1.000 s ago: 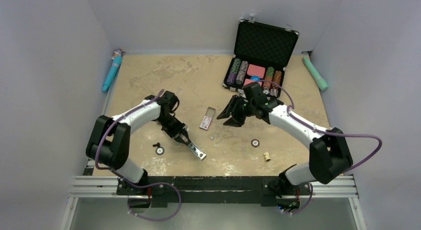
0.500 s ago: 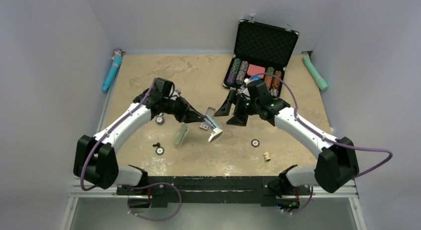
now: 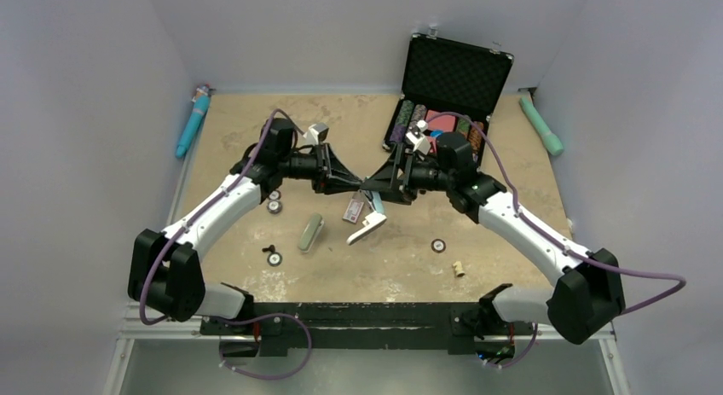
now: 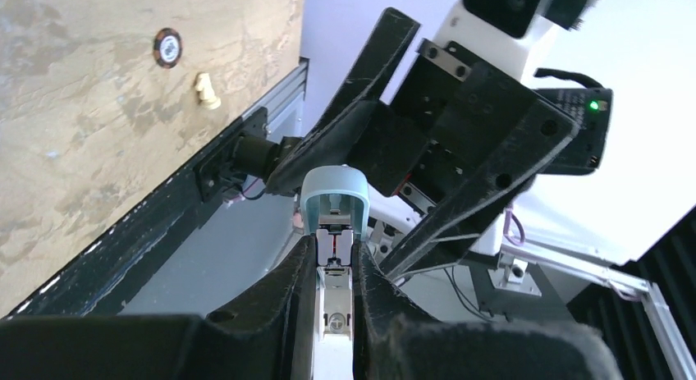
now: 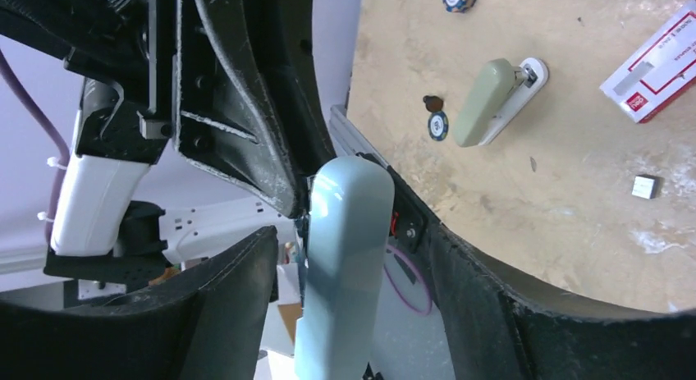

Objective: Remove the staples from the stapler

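**Holding stapler (image 3: 365, 229) aloft, unloading step pending**

Top view: it is hanging over the table (image 3: 256, 139), between the two arms.
Left wrist: left fingers (image 4: 299, 273) are pinching its white inner rail, nearly closed.
Right wrist: right fingers (image 5: 238, 265) are standing wide around the blue shell, holding nothing. Grey bit (image 5: 646, 186) is lying on the table, possibly staples; emptying looks unfinished.

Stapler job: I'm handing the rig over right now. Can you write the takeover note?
Left pincer: shut on the stapler, by its inner metal part, held above the table.
Right pincer: open, straddling the blue body, not gripping.
Staples: one small grey bit on the table near the labelled box; any inside cannot be seen.
To do: grip with right pincer, remove any left.
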